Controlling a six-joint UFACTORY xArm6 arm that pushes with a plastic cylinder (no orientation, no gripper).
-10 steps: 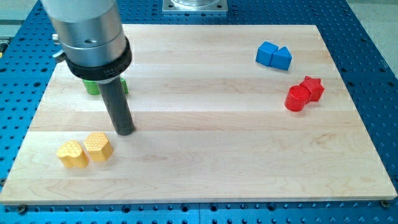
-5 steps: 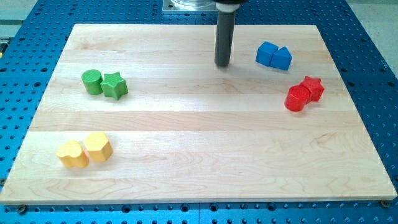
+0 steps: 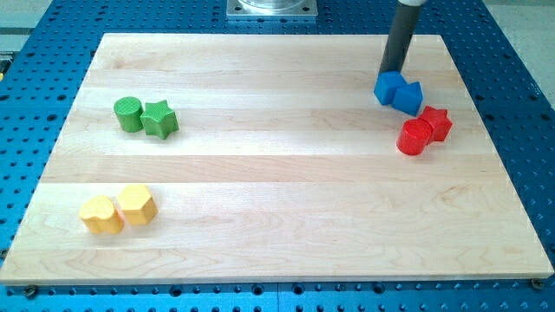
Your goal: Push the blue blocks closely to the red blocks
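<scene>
My tip [image 3: 392, 73] is at the view's upper right, touching the top edge of the blue blocks. A blue cube [image 3: 389, 87] and a blue wedge-like block [image 3: 408, 96] sit side by side just below it. A red cylinder [image 3: 414, 137] and a red star [image 3: 435, 123] lie together just below and to the right of the blue pair. The blue wedge-like block nearly touches the red star; only a narrow gap shows between them.
A green cylinder [image 3: 129, 113] and a green star [image 3: 159, 119] sit at the view's left. A yellow heart-like block [image 3: 101, 215] and a yellow hexagon [image 3: 136, 204] lie at the lower left. The wooden board [image 3: 277, 243] rests on a blue perforated table.
My tip swept from the left side, across the top middle, to the upper right. It has pushed the two blue blocks down and right, closer to the red blocks.
</scene>
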